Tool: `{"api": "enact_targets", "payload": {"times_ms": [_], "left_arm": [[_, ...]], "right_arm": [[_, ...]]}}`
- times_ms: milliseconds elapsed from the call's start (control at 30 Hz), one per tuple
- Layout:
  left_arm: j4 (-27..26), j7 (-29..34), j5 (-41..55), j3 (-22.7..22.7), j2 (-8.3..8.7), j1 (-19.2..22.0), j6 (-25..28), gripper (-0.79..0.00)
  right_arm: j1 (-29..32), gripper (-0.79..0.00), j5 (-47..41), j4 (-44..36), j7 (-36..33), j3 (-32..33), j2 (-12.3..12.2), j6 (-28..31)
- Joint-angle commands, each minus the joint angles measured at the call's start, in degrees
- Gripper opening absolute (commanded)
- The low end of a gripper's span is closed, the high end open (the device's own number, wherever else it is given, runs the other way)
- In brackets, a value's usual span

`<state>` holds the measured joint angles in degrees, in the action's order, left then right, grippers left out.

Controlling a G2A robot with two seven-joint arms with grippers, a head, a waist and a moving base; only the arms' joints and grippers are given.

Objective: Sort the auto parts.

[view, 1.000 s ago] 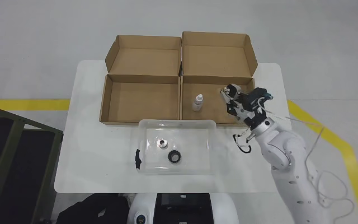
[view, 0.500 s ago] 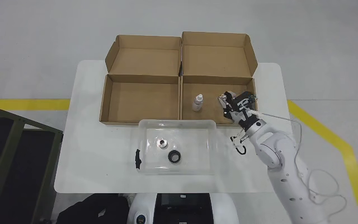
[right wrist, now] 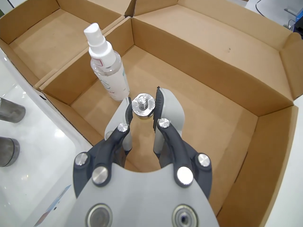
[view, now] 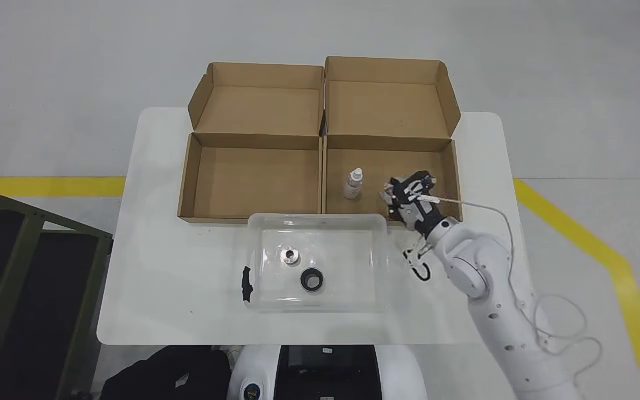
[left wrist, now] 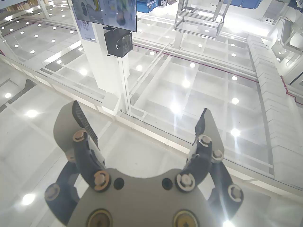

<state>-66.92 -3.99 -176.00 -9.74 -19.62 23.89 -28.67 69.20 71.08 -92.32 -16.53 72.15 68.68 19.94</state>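
the right claw (right wrist: 142,100) is closed to a narrow gap on a small round metal part (right wrist: 143,109), pinching its rim with the stud end up. the part sits between the fingers over the floor of the right cardboard box (right wrist: 213,124), and the spray bottle (right wrist: 107,72) stands just beyond the fingertips. a second ago the claw was by the box's outer wall; it has since crossed toward the bottle. the left claw (left wrist: 142,128) is wide open and empty.
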Motion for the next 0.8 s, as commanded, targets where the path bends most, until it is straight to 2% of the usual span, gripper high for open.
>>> {"api": "enact_targets", "payload": {"times_ms": [0,500,667,767], "left_arm": [[0.00,0.00,0.00,0.00,0.00,0.00,0.00,0.000],[0.00,0.00,0.00,0.00,0.00,0.00,0.00,0.000],[0.00,0.00,0.00,0.00,0.00,0.00,0.00,0.000],[0.00,0.00,0.00,0.00,0.00,0.00,0.00,0.000]], "right_arm": [[-0.66,-0.785,-0.28,0.86,-0.27,-0.42,0.10,0.05],[-5.66,-0.785,-0.19,5.43,-3.68,-2.93,0.68,0.00],[-7.10,-0.686,-0.45,6.99,-4.66,-3.68,0.90,-0.10],[-7.63,-0.662,-0.50,7.81,-4.99,-4.05,1.00,-0.25]]}}
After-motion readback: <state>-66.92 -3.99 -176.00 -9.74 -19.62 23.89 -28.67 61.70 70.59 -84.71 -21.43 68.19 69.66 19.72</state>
